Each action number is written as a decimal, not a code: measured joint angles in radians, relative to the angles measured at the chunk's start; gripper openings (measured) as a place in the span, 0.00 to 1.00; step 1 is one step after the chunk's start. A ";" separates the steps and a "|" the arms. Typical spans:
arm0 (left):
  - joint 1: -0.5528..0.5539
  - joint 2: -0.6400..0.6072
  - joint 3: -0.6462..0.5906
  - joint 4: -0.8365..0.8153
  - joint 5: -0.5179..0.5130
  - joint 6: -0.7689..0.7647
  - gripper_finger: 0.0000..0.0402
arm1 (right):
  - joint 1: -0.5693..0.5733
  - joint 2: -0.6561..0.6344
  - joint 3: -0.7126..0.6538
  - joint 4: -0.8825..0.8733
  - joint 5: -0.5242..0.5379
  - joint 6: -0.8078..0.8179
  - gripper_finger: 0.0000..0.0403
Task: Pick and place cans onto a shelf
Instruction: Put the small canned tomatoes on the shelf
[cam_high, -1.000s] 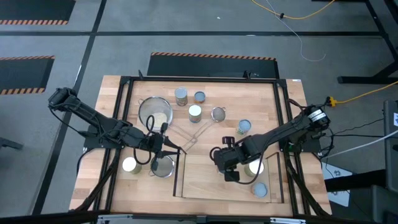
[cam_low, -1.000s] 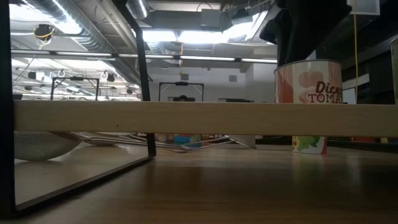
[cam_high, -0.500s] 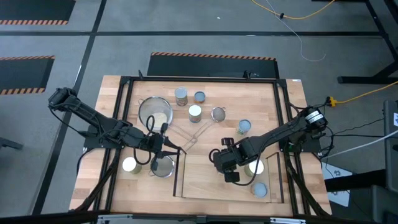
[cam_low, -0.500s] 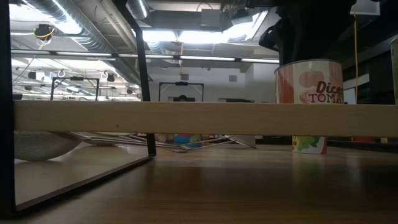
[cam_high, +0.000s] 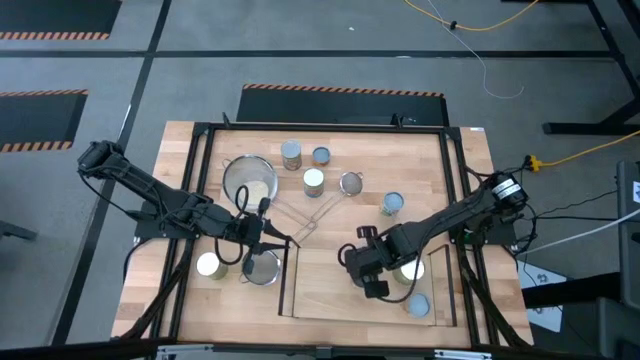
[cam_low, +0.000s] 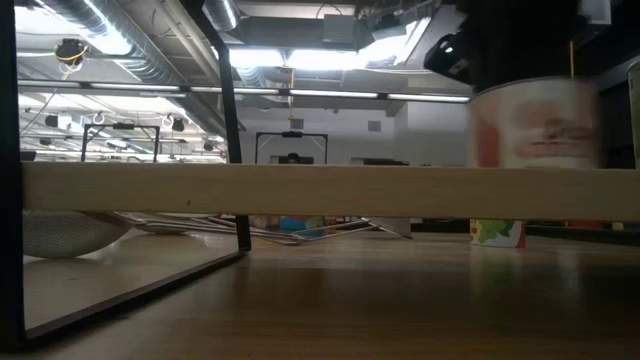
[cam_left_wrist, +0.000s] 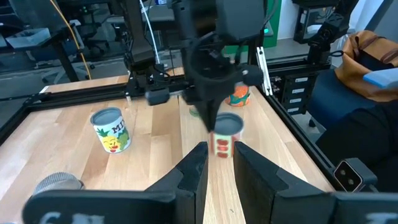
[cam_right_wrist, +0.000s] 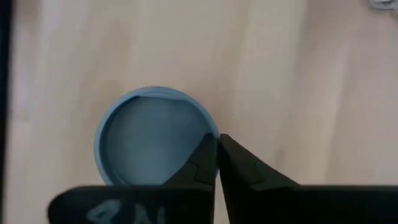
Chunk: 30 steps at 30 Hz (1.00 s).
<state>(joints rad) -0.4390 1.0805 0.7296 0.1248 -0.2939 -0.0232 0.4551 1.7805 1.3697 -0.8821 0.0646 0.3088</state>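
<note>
I must carry the can in my right gripper carefully over the shelf, so that it does not knock the two cans standing at the shelf's right end, one white-topped and one blue-topped nearer the front corner. Its fingers are pressed together on the can's rim and hold it. My left gripper waits near the table's left front, over the pan; its fingers stand a little apart, with nothing between them.
</note>
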 joint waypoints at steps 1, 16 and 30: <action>0.000 0.000 0.000 0.000 0.000 0.000 0.17 | 0.011 0.000 0.000 0.000 -0.012 0.003 0.03; 0.000 0.000 0.000 0.000 0.000 -0.001 0.17 | 0.174 -0.021 -0.002 -0.093 -0.027 0.239 0.01; 0.000 0.000 0.000 0.000 0.000 -0.001 0.17 | 0.225 -0.021 -0.003 -0.098 -0.012 0.270 0.05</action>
<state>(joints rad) -0.4393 1.0805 0.7296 0.1249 -0.2939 -0.0242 0.6800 1.7596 1.3671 -0.9801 0.0525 0.5784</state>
